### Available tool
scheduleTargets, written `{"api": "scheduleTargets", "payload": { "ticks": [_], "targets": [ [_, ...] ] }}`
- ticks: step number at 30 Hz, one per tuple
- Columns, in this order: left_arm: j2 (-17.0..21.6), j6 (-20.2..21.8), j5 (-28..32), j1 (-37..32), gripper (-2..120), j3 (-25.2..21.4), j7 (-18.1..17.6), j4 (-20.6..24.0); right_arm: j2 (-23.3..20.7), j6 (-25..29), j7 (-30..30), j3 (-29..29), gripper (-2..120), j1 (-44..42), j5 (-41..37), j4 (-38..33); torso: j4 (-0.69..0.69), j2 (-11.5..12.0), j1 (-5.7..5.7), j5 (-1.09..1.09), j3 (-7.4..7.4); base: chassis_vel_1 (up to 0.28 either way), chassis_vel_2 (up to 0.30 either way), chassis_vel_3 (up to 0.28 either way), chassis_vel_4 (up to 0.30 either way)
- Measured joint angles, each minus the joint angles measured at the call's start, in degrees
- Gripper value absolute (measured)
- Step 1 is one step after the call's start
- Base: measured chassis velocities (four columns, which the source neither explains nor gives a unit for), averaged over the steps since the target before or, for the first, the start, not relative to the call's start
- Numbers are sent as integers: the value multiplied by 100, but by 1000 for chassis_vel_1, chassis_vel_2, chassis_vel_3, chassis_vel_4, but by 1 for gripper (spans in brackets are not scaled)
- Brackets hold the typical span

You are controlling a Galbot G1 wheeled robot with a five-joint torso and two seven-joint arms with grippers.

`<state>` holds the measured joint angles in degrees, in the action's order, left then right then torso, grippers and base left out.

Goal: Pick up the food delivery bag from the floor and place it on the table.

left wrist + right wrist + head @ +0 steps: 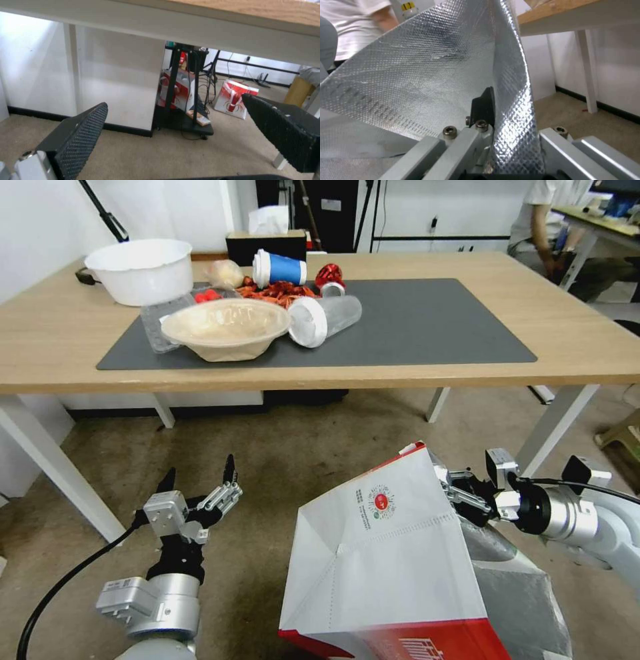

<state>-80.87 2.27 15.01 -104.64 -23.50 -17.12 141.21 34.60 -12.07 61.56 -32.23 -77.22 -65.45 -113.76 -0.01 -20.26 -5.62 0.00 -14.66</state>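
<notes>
The food delivery bag [393,560] stands low at the front right, below the table's front edge, tilted, with white and red panels and a small round red logo. My right gripper [448,488] is shut on its upper rim; in the right wrist view one black finger [483,105] presses against the silver foil lining [420,75]. The bag's bottom is out of view, so I cannot tell whether it touches the floor [280,447]. My left gripper [198,480] is open over the carpet at the front left, holding nothing, its pads spread wide in the left wrist view [174,100]. The table [573,340] is ahead.
On the table's dark mat [427,323] the left half holds a beige bowl [225,328], a clear cup [325,319] and a blue cup [279,268]; a white bowl sits on the bare wood at the back left. White table legs [553,430] stand ahead. Another red-and-white bag [235,98] sits beyond the table.
</notes>
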Motion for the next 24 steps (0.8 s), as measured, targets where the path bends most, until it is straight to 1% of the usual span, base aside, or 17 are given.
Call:
{"api": "scheduleTargets", "payload": {
  "ticks": [11,16,20,22,24],
  "targets": [
    [-12,3,-23,-12,100,1,6,18,-34,-6,-4,-33,0,-23,-14,-42,0,-269,-91,0,-174,0,0,0,0],
    [-12,3,-29,-15,100,5,11,22,-36,-6,-6,-41,0,-42,-14,-45,0,-338,-114,0,-222,0,0,0,0],
    [-20,5,-29,-12,100,15,10,22,-35,-6,-15,-44,0,-66,-14,-45,0,-473,-158,0,-312,0,0,0,0],
    [-20,5,-30,-12,100,15,11,22,-34,-6,-16,-44,0,-66,-14,-45,0,-493,-165,0,-326,0,0,0,0],
    [-21,5,-34,-12,100,15,11,22,-34,-6,-19,-44,0,-57,-11,-45,0,-564,-191,0,-372,0,0,0,0]
  ]
}}
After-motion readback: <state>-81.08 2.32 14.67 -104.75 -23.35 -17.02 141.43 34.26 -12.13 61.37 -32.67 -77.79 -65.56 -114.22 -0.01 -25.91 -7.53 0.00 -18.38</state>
